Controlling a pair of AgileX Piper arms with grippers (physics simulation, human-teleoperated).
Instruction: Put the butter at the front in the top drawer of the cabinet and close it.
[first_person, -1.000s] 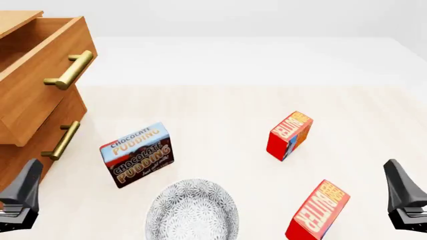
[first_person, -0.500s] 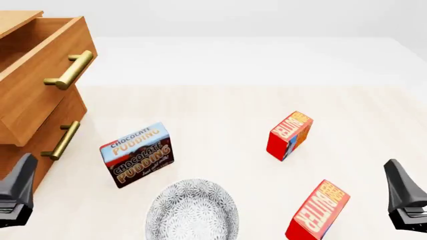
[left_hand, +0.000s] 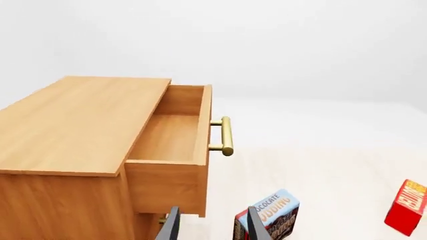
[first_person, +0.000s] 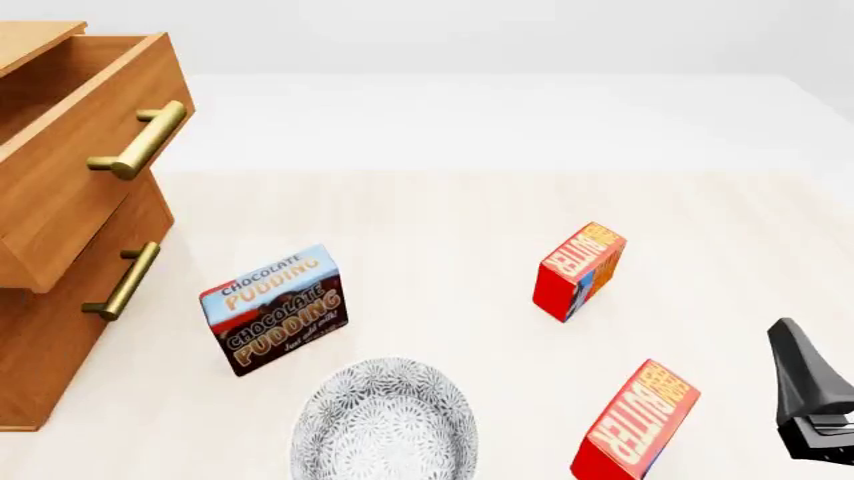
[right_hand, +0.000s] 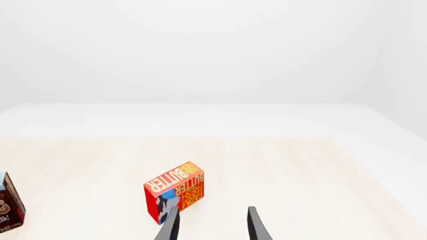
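My grippers, left (left_hand: 210, 225) and right (right_hand: 212, 225), both hang with fingers parted and empty, while the front butter (first_person: 637, 422) stands on the table (first_person: 441, 220) near my right gripper, well apart from the cabinet (first_person: 54, 330), whose top drawer (first_person: 80, 150) is pulled out.

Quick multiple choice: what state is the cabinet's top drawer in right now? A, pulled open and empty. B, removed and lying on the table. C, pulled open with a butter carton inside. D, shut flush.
A: the top drawer juts out from the cabinet, and the left wrist view shows only bare wood inside, while both butter cartons stand on the table.
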